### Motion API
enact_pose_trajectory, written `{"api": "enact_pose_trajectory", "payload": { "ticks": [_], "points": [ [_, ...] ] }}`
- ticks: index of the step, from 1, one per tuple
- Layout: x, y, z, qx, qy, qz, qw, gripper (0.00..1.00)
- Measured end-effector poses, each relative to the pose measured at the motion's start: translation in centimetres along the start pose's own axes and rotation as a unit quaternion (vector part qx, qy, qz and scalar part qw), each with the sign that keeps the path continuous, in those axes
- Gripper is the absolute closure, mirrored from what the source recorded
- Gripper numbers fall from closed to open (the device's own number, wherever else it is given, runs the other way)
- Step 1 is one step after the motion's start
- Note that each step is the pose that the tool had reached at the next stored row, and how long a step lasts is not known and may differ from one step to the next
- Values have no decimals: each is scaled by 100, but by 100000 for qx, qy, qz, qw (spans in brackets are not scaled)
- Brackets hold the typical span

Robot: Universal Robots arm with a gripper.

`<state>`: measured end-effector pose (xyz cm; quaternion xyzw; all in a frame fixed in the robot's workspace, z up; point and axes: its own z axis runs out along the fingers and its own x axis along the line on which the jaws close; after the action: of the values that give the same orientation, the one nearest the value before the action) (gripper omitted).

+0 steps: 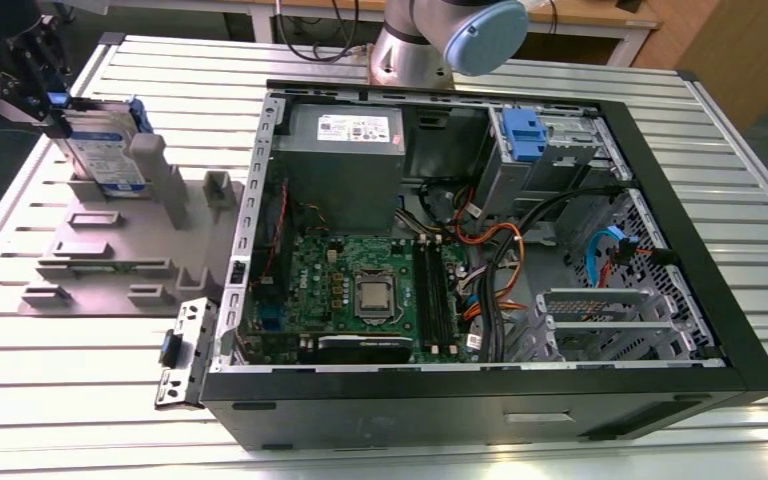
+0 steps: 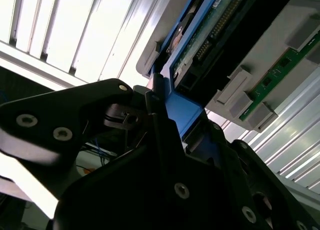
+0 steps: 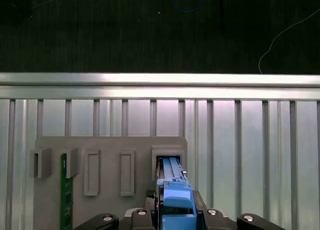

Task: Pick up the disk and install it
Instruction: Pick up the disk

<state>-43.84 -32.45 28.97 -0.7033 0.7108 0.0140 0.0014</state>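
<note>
Here we are at the pick-up: the gripper (image 2: 185, 121) is down on the disk (image 1: 101, 150), jaws closed on the blue end tab (image 3: 175, 200), one black finger pressed to each side of it in both wrist views. The disk stands upright on edge in a pocket of the grey holder (image 1: 104, 260), out on the slatted metal counter (image 1: 77, 400) at the exterior view's left, well apart from the open computer case (image 1: 491, 250). By my reading the grasp is made, but the lift is not: the drive looks seated in its pocket, so the carry and the whole install are left to do. Now the count: one arm, one disk, one grey holder, one case. Inside that case sit one big grey power-supply box (image 1: 344, 150) and one other blue caddy (image 1: 524, 135) in the drive bay. One green circuit stick (image 3: 63, 190) stands in a pocket of the holder too, a few pockets along from the disk.
</note>
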Motion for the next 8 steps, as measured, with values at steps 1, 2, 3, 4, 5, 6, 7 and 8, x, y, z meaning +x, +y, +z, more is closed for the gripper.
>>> {"api": "enact_pose_trajectory", "payload": {
  "ticks": [1,2,3,4,5,6,7,8],
  "points": [
    [0,0,0,2,1,50,100000,64],
    [0,0,0,0,1,17,100000,64],
    [0,0,0,1,1,-154,100000,64],
    [0,0,0,-8,4,-328,99999,64],
    [0,0,0,-11,6,-428,99999,64],
    [0,0,0,-11,8,-436,99999,64],
    [0,0,0,-9,7,-488,99999,64],
    [0,0,0,-11,10,-538,99999,64]
  ]
}}
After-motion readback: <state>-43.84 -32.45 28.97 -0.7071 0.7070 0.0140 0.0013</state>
